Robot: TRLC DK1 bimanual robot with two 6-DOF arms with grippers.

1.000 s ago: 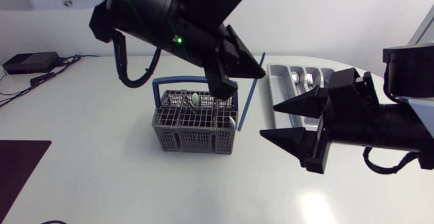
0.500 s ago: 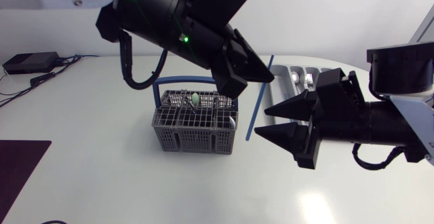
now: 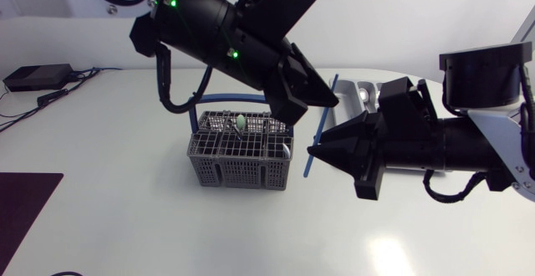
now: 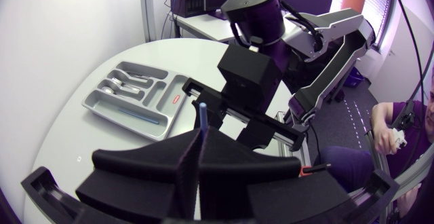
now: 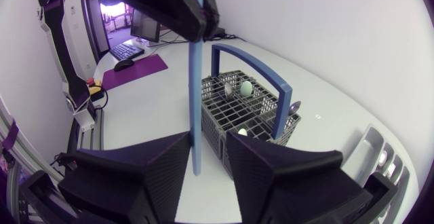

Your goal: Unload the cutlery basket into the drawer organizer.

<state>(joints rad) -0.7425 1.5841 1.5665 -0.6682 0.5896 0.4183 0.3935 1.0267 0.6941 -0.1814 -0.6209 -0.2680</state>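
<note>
Your right gripper (image 5: 209,142) stands open around the lower end of the blue stick (image 5: 198,81), nearer 1 finger than the other. Your left gripper (image 4: 200,139) is clamped tight on the upper part. If the left lets go before both right fingers press in, or the right closes off-centre, the stick will likely swing or drop. It hangs in the air between the 2 grippers, just beside the cutlery basket (image 3: 234,171) and short of the drawer organizer (image 4: 95,105).
</note>
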